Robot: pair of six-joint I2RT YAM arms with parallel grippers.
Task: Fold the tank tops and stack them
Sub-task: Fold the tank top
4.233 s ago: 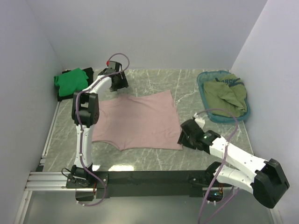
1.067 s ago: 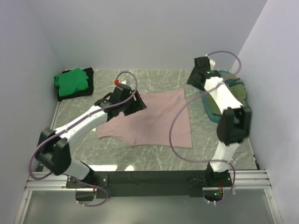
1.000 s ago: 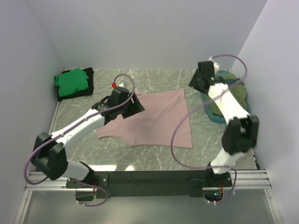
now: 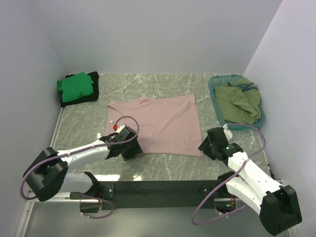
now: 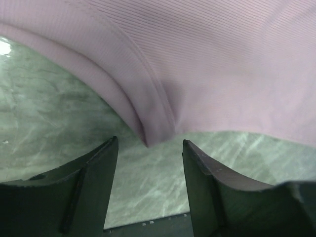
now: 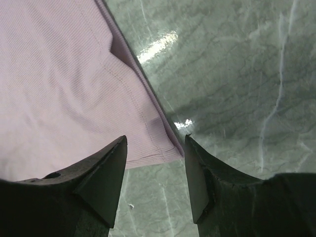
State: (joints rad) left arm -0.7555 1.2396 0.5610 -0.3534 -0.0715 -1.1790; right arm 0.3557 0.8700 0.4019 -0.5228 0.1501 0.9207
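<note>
1. Pink tank top (image 4: 158, 123) lies spread flat in a single layer at the middle of the surface (image 4: 148, 84), which is green stone with pale veins.
2. Green tank top (image 4: 75, 85) sits folded on a black tank top (image 4: 86, 98) in the far-left corner, well apart from the pink one.
3. Olive tank top (image 4: 239, 101) lies crumpled inside the teal basket (image 4: 213, 85) at the far right. The basket is near the pink top's right edge but not touching it.
4. The only things over the pink cloth are the two tools, one at each near corner.
5. Left arm lies low and stretched out. Its elbow is near the left end of the black rail (image 4: 158, 190), and its forearm runs rightward along the near side.
6. Right arm has its elbow folded out past the near-right corner, with the forearm angled up and left toward the cloth.
7. Left tool (image 4: 129, 147) is at the near-left edge of the pink top.
   - Its wrist view shows the fingers (image 5: 98, 173) spread apart and low over the stone.
   - A seamed, curved point of the cloth edge sits just ahead of the gap between them.
   - The tool is released, with nothing pinched.
8. Right tool (image 4: 210, 145) is at the near-right corner of the pink top.
   - Its wrist view shows the fingers (image 6: 106, 173) parted.
   - The hemmed corner lies on the stone between the tips.
   - The left finger overlaps the cloth and the right finger is just beside the corner.
   - The tool is released, not clamped on the cloth.
</note>
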